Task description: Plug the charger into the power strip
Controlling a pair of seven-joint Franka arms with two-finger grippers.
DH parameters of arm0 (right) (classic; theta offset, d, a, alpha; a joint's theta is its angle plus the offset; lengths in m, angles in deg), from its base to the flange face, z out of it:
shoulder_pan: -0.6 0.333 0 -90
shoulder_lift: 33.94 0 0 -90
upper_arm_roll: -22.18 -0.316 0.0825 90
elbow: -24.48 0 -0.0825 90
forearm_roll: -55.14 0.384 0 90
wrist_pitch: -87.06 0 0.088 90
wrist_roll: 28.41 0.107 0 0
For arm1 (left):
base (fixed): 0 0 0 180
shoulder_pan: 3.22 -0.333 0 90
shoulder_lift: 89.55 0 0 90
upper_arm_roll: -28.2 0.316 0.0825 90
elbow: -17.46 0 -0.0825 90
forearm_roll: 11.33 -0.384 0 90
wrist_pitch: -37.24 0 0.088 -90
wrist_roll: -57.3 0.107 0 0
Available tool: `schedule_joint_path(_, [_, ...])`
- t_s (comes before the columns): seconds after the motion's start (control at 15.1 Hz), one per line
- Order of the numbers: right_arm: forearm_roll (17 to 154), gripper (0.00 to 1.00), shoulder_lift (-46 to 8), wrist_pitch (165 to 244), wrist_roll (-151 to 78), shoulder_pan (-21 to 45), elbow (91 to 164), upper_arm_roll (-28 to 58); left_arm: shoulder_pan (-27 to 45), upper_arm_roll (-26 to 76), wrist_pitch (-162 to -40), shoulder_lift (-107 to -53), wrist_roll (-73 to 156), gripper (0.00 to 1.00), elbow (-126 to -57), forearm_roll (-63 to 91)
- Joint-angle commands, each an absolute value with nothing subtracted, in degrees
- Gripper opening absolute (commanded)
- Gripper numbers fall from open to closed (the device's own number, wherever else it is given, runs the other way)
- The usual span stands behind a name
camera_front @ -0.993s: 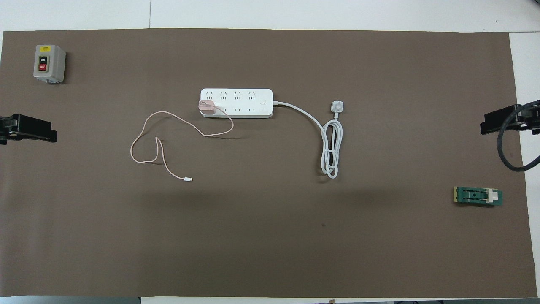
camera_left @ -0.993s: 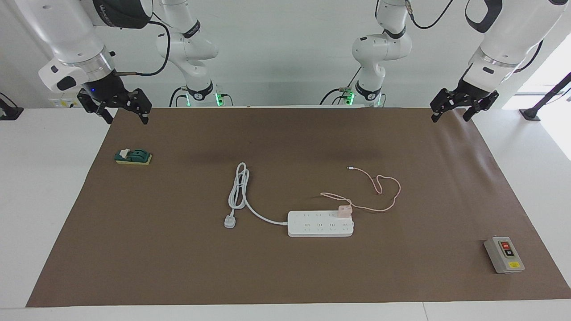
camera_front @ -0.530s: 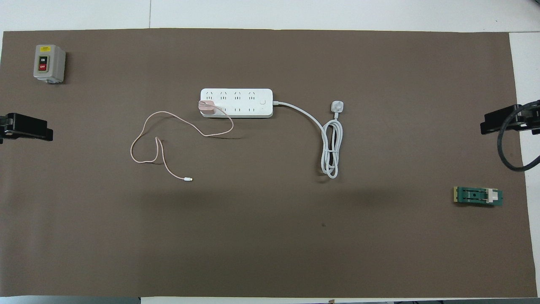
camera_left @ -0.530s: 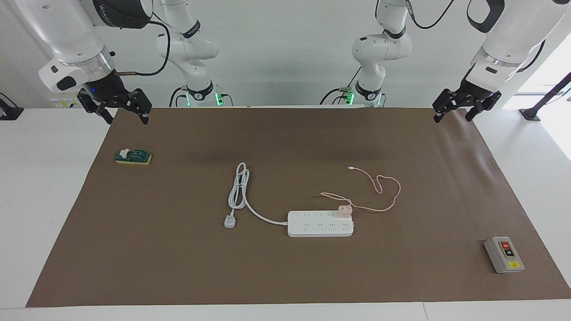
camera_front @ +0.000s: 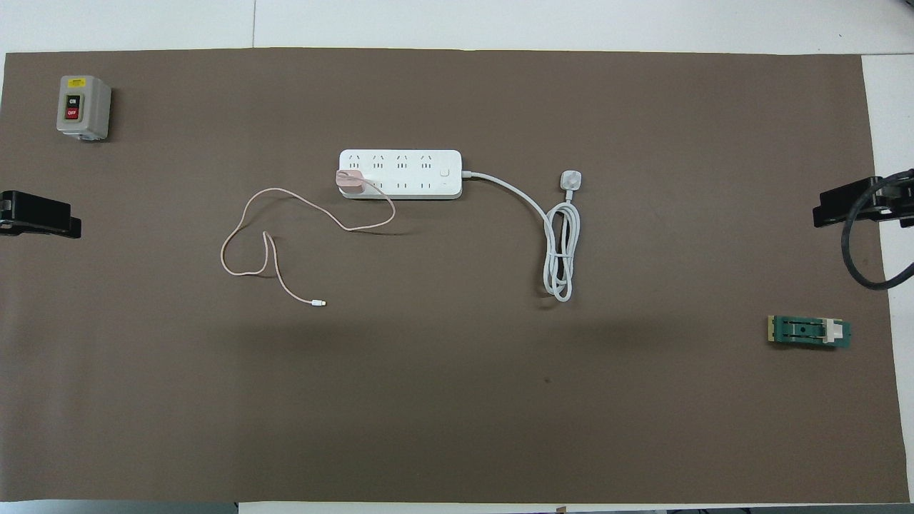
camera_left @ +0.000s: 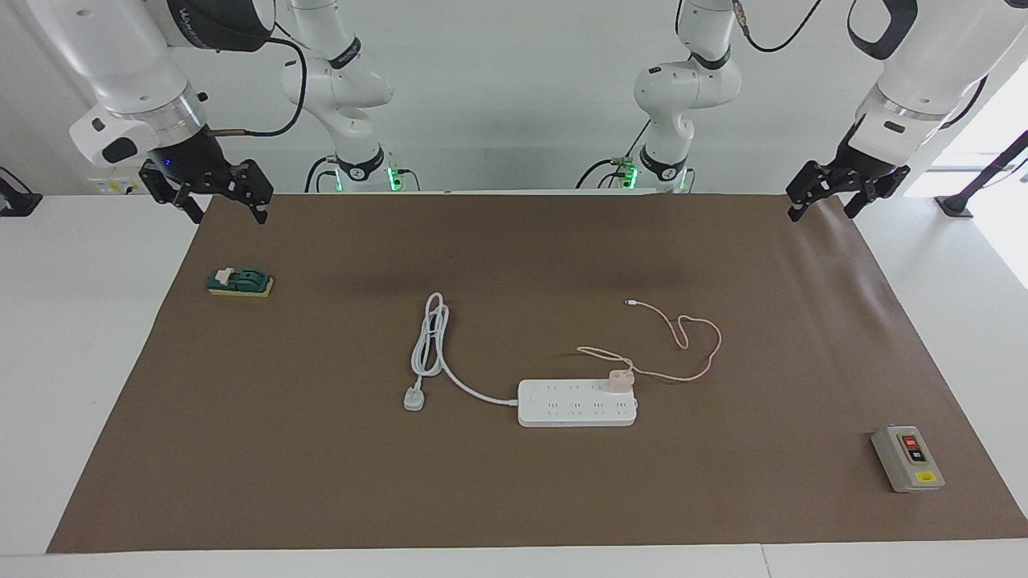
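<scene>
While both my claws hang open and empty at the bench ends, the charger [camera_left: 619, 380] already sits on the power strip [camera_left: 577, 403], at the strip's end toward my left arm, in the socket row nearer to me. I judge it seated, so the plugging looks done; how deep the pins went I cannot tell.

Left claw [camera_left: 825, 197]: up over the middle of the brown mat's [camera_left: 514, 498] edge at my left arm's end, fingers spread, holding nothing. Right claw [camera_left: 215, 195]: up over the middle of the mat's edge at the other end, fingers likewise apart, waiting.

Key relation: strip lies mid-bench, long axis running from one arm's end of the bench toward the other, well apart from both claws. Charger end is closer to my left arm, so any follow-up press would fall to the left claw.

Views: overhead shows the pink cube [camera_front: 350, 182] covering one end socket and the pink cable [camera_front: 246, 235] looping toward me; facing view shows its height above the strip and both claws clear of the bench.
</scene>
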State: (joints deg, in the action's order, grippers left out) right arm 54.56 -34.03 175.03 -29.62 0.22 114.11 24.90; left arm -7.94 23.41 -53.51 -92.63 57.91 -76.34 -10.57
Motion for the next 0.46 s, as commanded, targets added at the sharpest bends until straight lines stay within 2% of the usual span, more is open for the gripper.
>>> schedule_joint_path(0.0, [55.41, 1.0, -34.82, 174.95, -28.76, -0.36, 114.91, 24.38, -7.53, 23.37, -54.16, -92.37, 58.35, 1.0, -76.5, -11.25])
schedule_joint_path(0.4, [55.41, 1.0, -34.82, 174.95, -28.76, -0.36, 114.83, 24.38, -7.53, 23.28, -53.81, -91.75, 58.17, 1.0, -75.79, -11.33])
